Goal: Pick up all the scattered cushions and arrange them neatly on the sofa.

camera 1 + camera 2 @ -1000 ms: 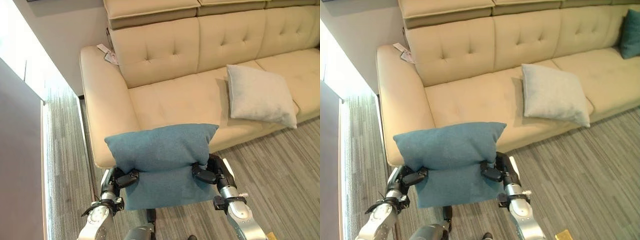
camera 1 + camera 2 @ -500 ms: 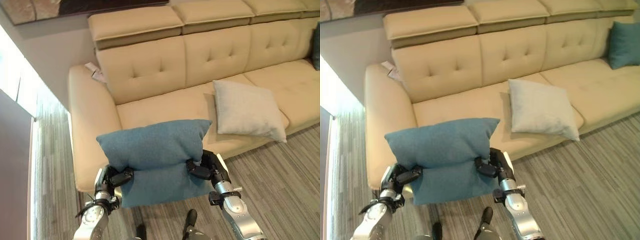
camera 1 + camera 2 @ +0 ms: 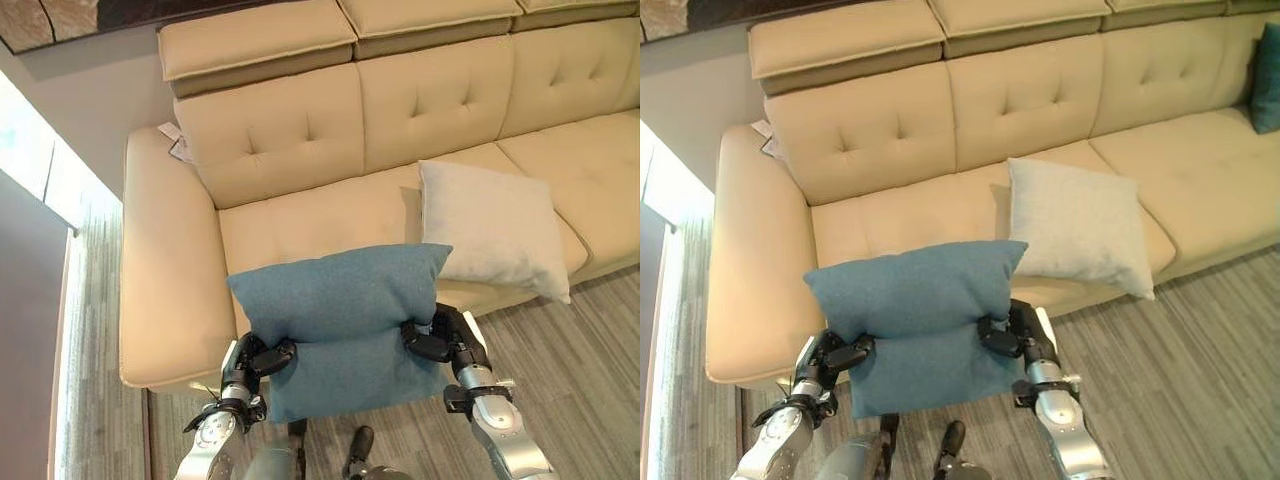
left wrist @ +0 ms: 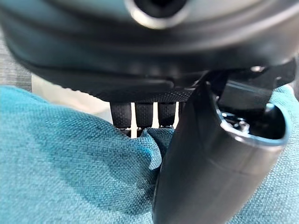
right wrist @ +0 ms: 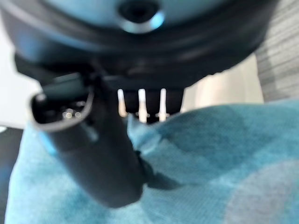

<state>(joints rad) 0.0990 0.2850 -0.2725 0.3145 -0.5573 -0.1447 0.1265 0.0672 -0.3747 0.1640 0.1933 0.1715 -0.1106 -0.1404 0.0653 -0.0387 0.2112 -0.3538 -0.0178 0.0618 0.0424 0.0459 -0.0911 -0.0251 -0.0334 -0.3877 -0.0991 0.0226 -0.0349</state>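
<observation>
I hold a teal cushion (image 3: 340, 320) upright in the air just before the front edge of the beige sofa (image 3: 300, 210). My left hand (image 3: 258, 358) pinches its left side, and my right hand (image 3: 432, 340) pinches its right side. In the left wrist view the thumb (image 4: 196, 158) presses into the teal cloth (image 4: 70, 177) with the fingers behind it. The right wrist view shows the same grip on the teal cloth (image 5: 210, 154). A light grey cushion (image 3: 490, 228) lies flat on the sofa seat, to the right. Another teal cushion (image 3: 1268, 62) leans at the sofa's far right.
The sofa's wide left armrest (image 3: 160, 270) lies in front of my left arm. A white tag (image 3: 178, 148) rests on the armrest near the back. Striped grey carpet (image 3: 580, 340) runs before the sofa on the right. A pale wall (image 3: 90, 110) stands to the left.
The whole picture has shifted as the camera moved; the sofa now sits closer and more centred. Both hands keep the same grip on the teal cushion, which stays upright.
</observation>
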